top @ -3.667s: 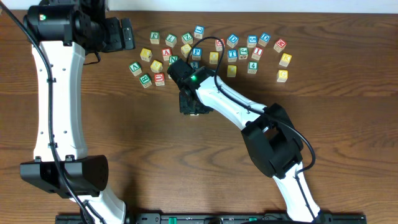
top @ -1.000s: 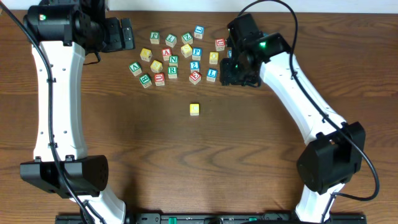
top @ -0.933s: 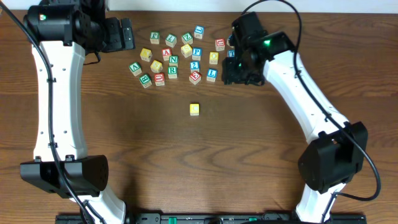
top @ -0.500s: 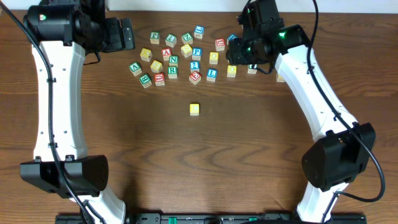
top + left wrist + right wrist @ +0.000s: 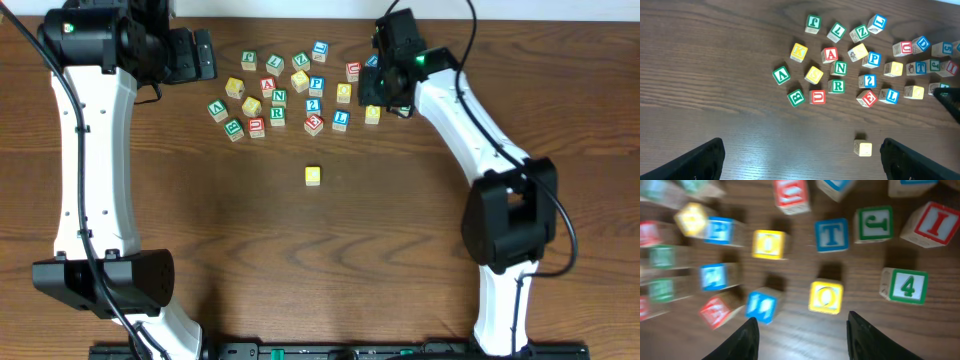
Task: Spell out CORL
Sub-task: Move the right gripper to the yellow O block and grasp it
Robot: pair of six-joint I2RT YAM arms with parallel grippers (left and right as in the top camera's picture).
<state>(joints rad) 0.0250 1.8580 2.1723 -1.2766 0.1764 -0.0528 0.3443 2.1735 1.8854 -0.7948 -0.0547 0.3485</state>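
Note:
A lone yellow block [image 5: 313,176] lies on the wood below the cluster; it also shows in the left wrist view [image 5: 862,148], and its letter cannot be read. My right gripper [image 5: 388,98] is open and empty above the right part of the letter-block cluster. Its wrist view shows the open jaws [image 5: 802,325] just short of a yellow O block [image 5: 826,296], with a blue L block [image 5: 761,305] to the left. A green R block [image 5: 838,86] lies in the cluster. My left gripper [image 5: 800,155] is open and empty, high at the back left [image 5: 205,55].
Many other letter blocks lie scattered along the table's far side, among them a blue T [image 5: 831,234], a green J [image 5: 874,224], a red I [image 5: 935,224] and a green 4 [image 5: 906,286]. The left arm [image 5: 85,150] stands along the left side.
The right gripper left the yellow block in the middle of the table and moved back and right, over the cluster's right part. The left arm has not moved.

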